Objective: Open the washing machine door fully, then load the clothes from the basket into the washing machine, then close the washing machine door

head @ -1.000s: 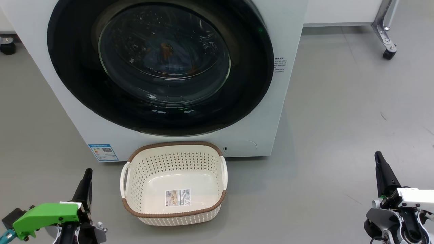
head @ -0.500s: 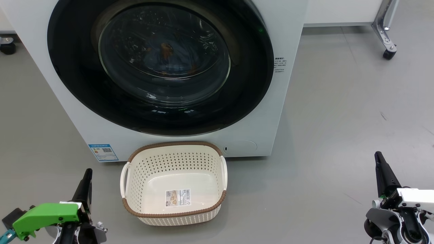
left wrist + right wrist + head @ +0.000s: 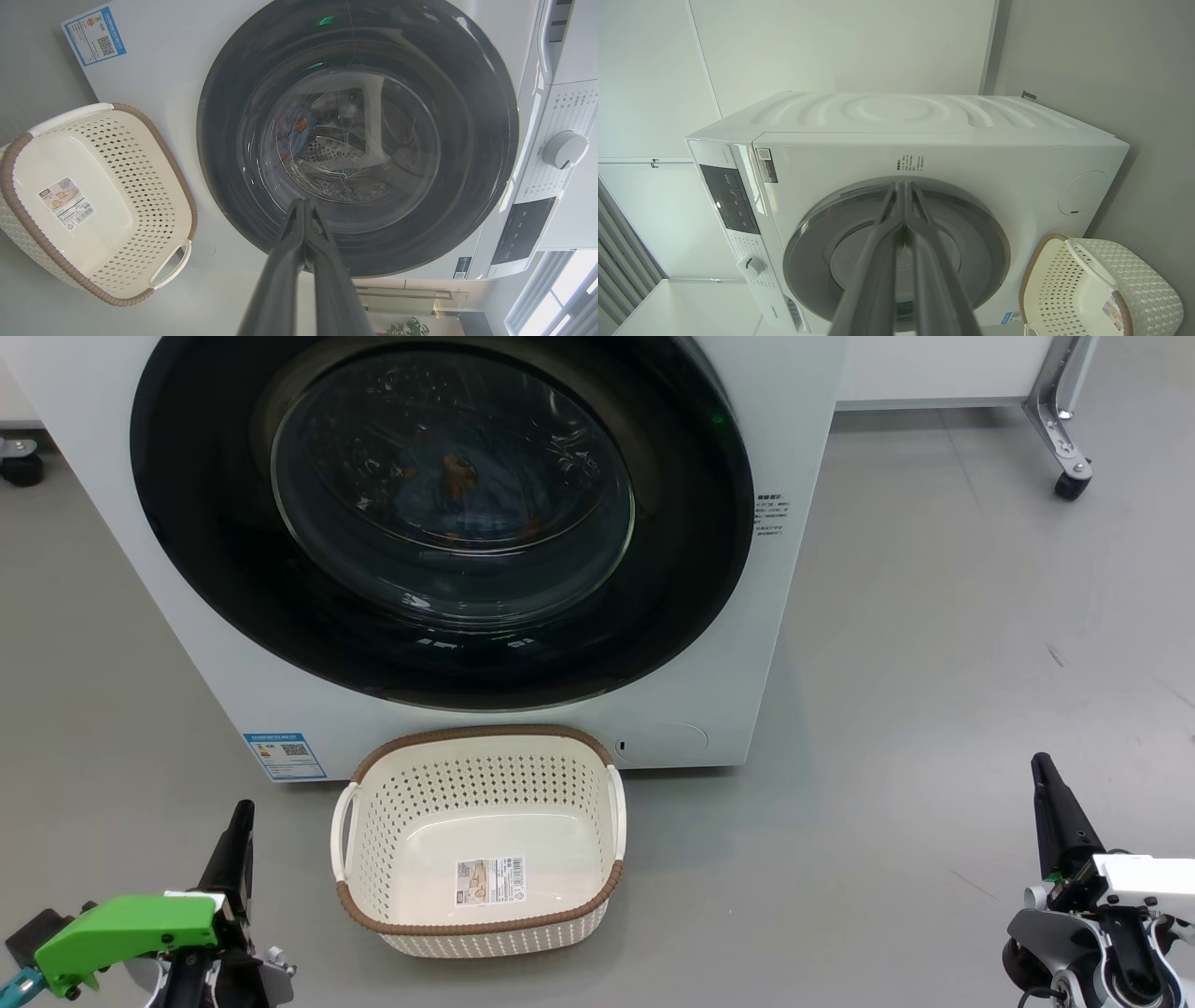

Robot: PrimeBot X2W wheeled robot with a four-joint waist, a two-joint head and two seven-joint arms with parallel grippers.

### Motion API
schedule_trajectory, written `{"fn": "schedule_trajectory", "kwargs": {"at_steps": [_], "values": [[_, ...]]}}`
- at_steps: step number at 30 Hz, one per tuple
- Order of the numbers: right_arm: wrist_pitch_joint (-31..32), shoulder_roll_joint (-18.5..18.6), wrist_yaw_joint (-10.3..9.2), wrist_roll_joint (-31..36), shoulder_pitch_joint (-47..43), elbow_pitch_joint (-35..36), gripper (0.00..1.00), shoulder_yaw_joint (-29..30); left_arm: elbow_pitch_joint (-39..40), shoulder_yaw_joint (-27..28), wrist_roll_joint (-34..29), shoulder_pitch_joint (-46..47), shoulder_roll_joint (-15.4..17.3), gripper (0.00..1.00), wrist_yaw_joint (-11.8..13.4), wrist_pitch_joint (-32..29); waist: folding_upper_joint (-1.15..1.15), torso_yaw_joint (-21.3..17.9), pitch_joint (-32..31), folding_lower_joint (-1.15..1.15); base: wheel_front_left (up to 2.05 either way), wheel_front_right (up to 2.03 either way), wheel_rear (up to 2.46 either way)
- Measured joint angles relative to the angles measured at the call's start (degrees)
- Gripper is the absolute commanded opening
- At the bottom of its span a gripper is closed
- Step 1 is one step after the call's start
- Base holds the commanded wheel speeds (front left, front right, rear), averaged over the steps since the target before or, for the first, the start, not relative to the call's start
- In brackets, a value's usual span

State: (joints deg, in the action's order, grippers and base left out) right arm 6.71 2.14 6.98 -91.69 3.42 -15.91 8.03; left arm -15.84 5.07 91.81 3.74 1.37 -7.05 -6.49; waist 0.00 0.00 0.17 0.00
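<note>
**Both grippers drawn shut and empty before a closed washer**

The left gripper, low at the left of the head view, has its two dark fingers pressed together with nothing between them. Its own wrist view shows the fingertips meeting in a single point, touching nothing, seen against the lower part of the washing machine door. The right gripper, low at the right and well apart from the machine, is likewise drawn together and holds nothing, its fingers running side by side up the right wrist view. Between the two arms the basket sits on the grey floor, just in front of the washing machine and below the door, its cream bottom and label in plain sight. The door lies flat against the white front, closed. Through its glass bowl the clothes show as blue fabric with orange-brown marks, inside the drum. A blue-edged sticker sits low on the front, left of the basket, and a wheeled metal leg stands off to the right
</note>
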Motion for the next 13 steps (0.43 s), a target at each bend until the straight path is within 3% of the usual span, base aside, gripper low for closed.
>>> {"fn": "schedule_trajectory", "kwargs": {"at_steps": [13], "values": [[0.00, -0.01, 0.00, 0.00, 0.00, 0.01, 0.00, 0.00, 0.01, 0.00, 0.00, 0.00, 0.00, 0.00, 0.00, 0.00, 0.00, 0.00, 0.00, 0.00, 0.00, 0.00, 0.00]]}}
